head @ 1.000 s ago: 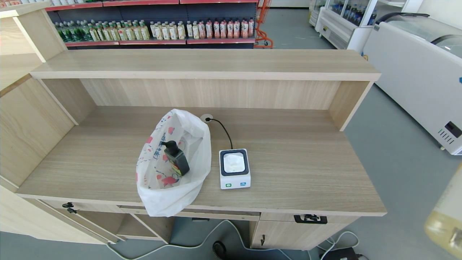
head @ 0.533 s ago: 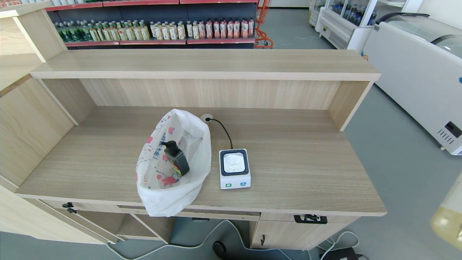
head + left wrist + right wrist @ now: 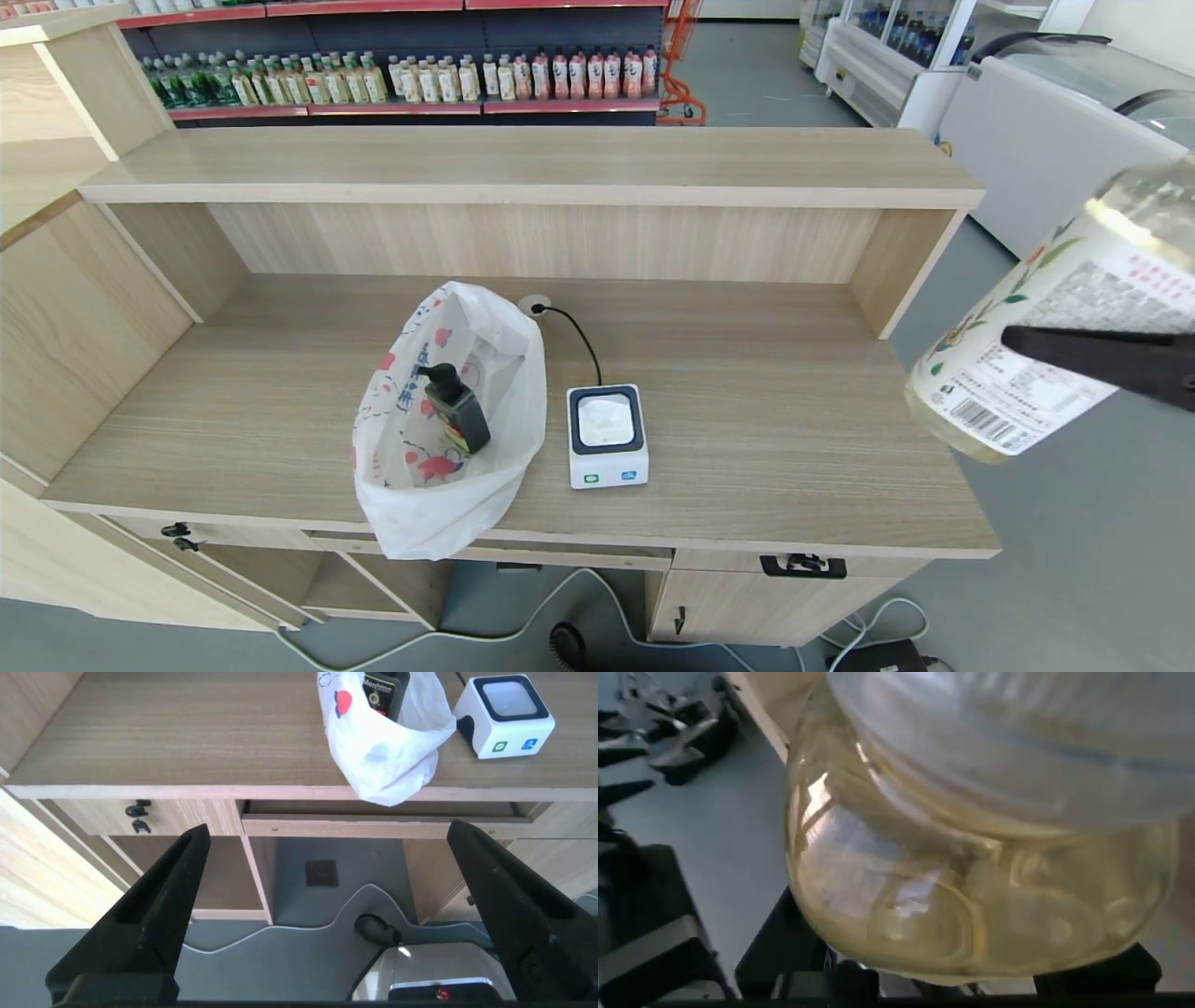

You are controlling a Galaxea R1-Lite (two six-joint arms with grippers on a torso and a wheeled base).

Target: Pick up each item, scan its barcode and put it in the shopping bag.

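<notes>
The right jaws are clamped on a bottle (image 3: pixel 1046 289). In the head view one dark finger (image 3: pixel 1102 359) lies across its label. The bottle is held in the air at the right end of the desk (image 3: pixel 794 420), touching nothing else. It is tilted, with the base pointing down and toward the desk. It is clear, with pale yellow liquid inside, and its white label has a barcode near the base that faces the head camera. In the right wrist view the capped top of the bottle (image 3: pixel 971 877) is very close to the camera, with dark parts of the jaws on both sides of it.

The left jaws are wide apart and hold nothing. The two dark fingers (image 3: pixel 149 915) hang in front of the desk, higher than its top, and in the left wrist view they show against the drawer (image 3: pixel 383 810) and a key (image 3: pixel 140 814) in a lock.

The bag (image 3: pixel 439 495) stands open on the desk, left of the middle, and its lower part hangs a little over the front edge. A black pump bottle (image 3: pixel 457 415) lies inside it. The scanner (image 3: pixel 607 434), a white box with a dark frame around its window, stands just beside the bag on its right, not touching it. A black cable (image 3: pixel 574 336) goes from the scanner to a hole at the back of the desk. The bottle is well apart from both the scanner and the bag.
</notes>
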